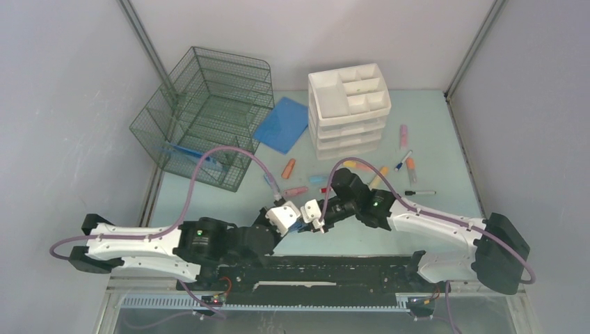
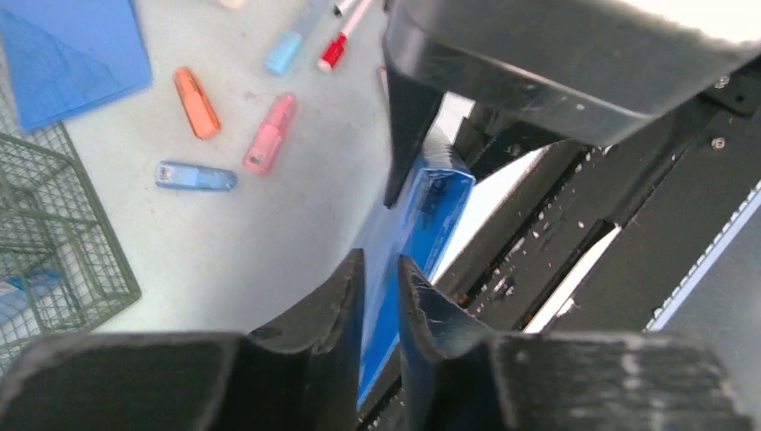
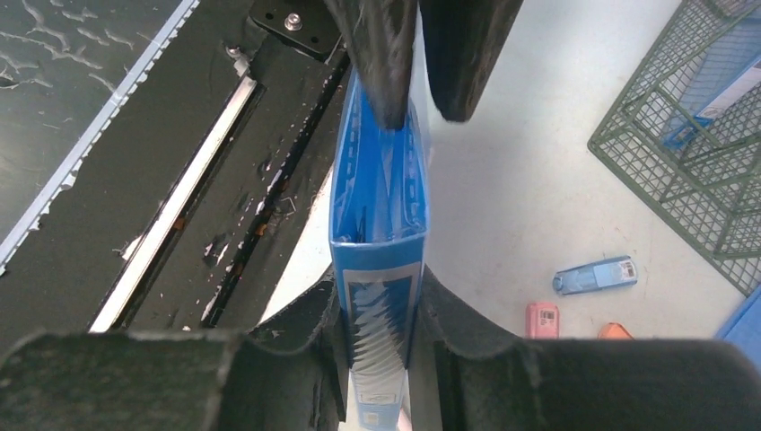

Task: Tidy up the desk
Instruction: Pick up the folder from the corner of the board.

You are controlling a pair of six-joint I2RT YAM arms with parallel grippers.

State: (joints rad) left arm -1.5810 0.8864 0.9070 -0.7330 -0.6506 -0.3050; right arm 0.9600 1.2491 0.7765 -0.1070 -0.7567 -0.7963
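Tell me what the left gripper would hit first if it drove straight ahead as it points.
Probably the right gripper, facing it close ahead. The blue folder between the fingers of the left gripper runs straight to it; depth is hard to judge.

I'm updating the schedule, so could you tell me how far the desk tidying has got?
Early. Done: one blue item lies in the wire rack. In hand: a blue binder, gripped by the right gripper, left gripper at its other end. Left: a blue folder and loose markers on the desk.
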